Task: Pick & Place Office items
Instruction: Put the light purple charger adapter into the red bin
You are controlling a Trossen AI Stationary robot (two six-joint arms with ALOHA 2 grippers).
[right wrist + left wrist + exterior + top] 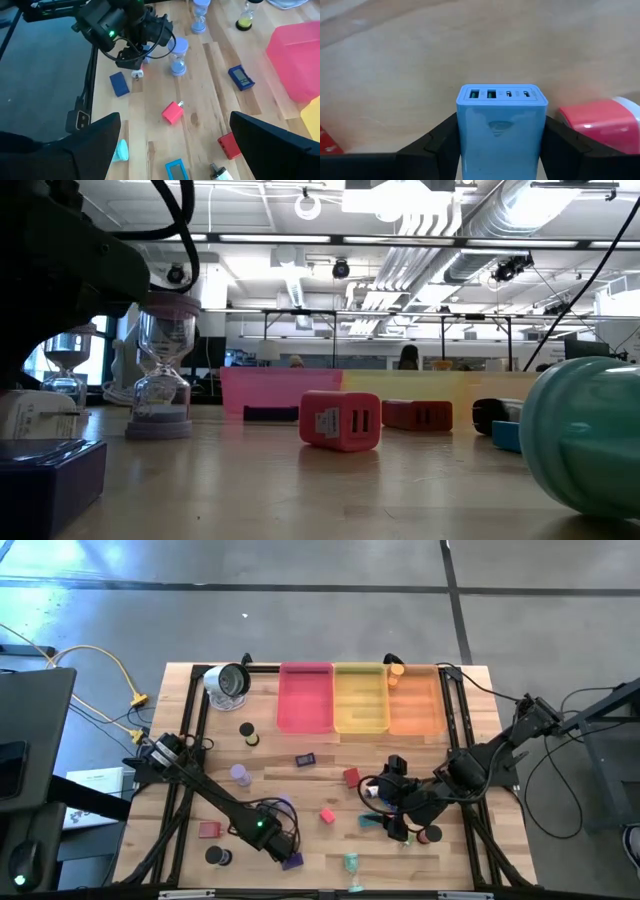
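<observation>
Small office items lie scattered on the wooden table (300,790): a pink charger (173,112), a red block (229,145), a blue device (242,78), a lavender hourglass (177,57) and a teal piece (176,170). My left gripper (500,120) is low at the table's near edge (285,852), shut on a blue charger block (501,130). My right gripper (175,117) hangs open above the table's right middle (395,808), over the pink charger, and holds nothing. My left gripper pinches the blue charger block between its two fingers (440,142), one on each long side (465,145). The end with the ports (501,93) faces up toward the wrist camera. The block (50,470) sits down at table height; whether it is lifted clear does not show.
Pink (305,698), yellow (360,698) and orange (415,700) trays stand side by side at the far edge, with a silver-and-white round object (228,682) to their left. A teal hourglass (590,440) lies near the low camera. A red block (208,830) and a black disc (218,856) lie near left.
</observation>
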